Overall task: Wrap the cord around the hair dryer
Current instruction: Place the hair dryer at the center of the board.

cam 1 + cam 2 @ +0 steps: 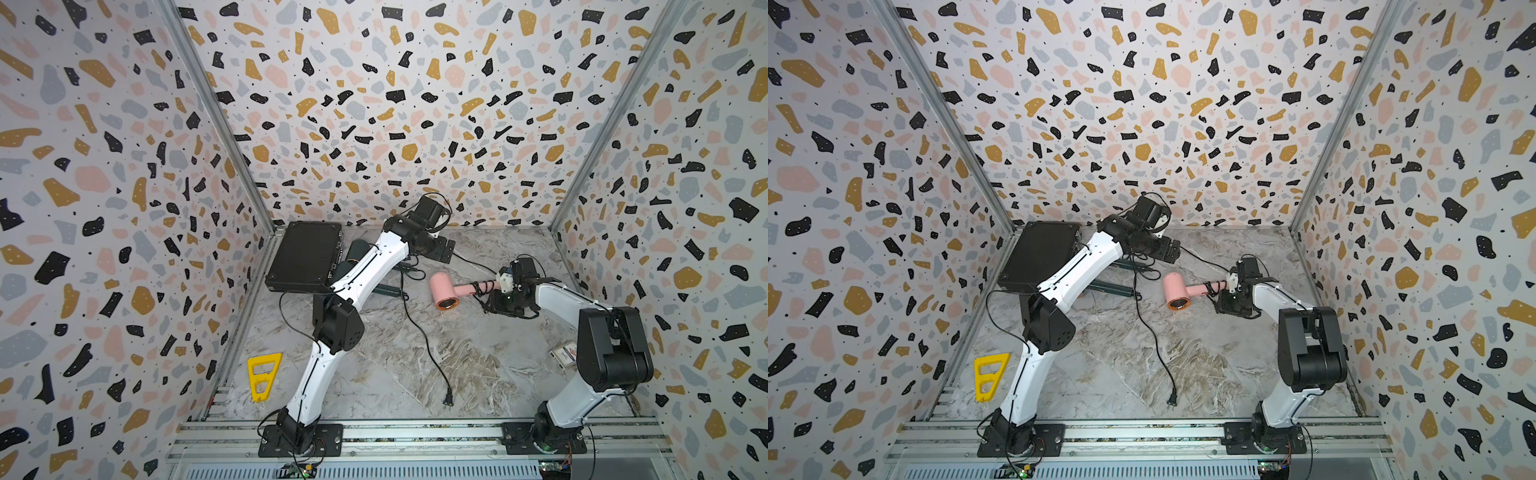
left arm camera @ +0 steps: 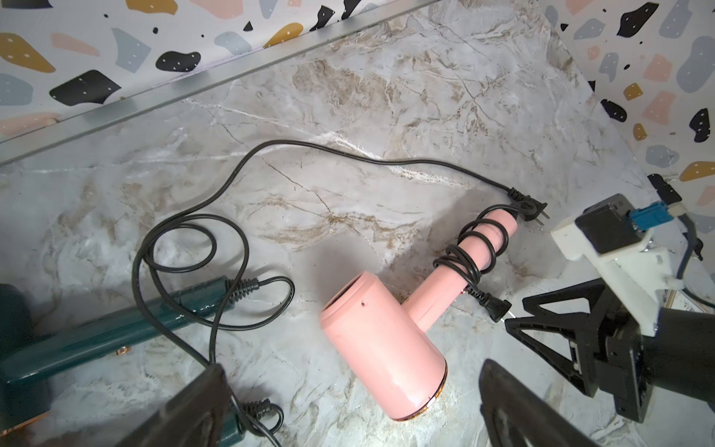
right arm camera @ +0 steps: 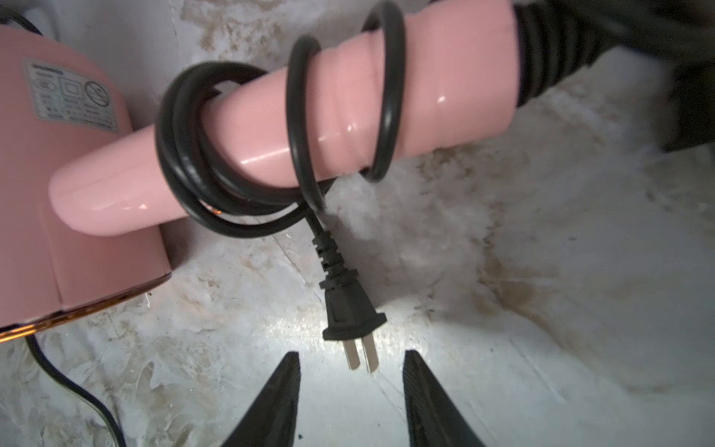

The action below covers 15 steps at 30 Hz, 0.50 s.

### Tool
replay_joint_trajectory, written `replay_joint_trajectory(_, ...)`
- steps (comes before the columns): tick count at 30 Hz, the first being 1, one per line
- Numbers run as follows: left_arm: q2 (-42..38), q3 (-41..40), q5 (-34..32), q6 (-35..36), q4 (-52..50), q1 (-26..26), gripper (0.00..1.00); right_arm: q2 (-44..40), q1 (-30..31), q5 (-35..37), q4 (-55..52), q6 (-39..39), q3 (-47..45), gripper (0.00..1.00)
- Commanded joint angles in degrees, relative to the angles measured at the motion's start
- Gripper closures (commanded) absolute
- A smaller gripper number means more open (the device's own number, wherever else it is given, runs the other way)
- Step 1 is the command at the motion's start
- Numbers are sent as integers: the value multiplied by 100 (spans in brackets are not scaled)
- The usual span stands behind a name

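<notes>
Right wrist view puts my right claw (image 3: 350,358) spread over the table (image 3: 541,309), pinching nothing. The plug (image 3: 348,305) lies flat just ahead of my tips, its prongs pointing back toward the gap between them. Beyond the plug the dryer (image 3: 77,174) lies on its side, with its handle (image 3: 445,89) running across in front of me. The cord (image 3: 185,166) goes round that handle: several turns bunched where the handle meets the dryer, two more spaced out toward the handle's end. The turns sit slack, not tight to the plastic.

I judge the winding about done, with only a short tail and the plug left free, which would explain why my jaws stand apart rather than on the cord. Slack loops could slide off the handle's end if the dryer is nudged.

My left claw (image 2: 352,371) is spread wide too and holds nothing. The dryer lies ahead of it, not touched, so I take it as waiting clear of the work. A second plug (image 2: 530,209), on a second cord (image 2: 309,145) that runs off toward a green dryer (image 2: 116,333), lies just beside the handle's end and is no part of my wrap.

A grey sticker (image 3: 71,95) on the dryer carries symbols and small print, too fine to read; I can make out no brand
</notes>
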Motion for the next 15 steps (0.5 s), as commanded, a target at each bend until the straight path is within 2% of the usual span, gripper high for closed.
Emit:
replay_joint_trajectory(1, -597, -422, -29, 206, -3, 166, 1, -578, -2, 61, -388, -142, 388, 54)
replay_joint_trajectory(6, -1578, -1726, -385, 526, -65, 707, 1, -1107, 60, -361, -238, -179, 388, 50)
replay_joint_trajectory(10, -2151, -2619, -396, 629, -54, 1315, 1, -1272, 439, -336, -215, -238, 351, 43)
replay_joint_trajectory(15, -1928, -2626, -279, 931, -405, 1883, 1, -1472, 961, -338, -311, -208, 262, 32)
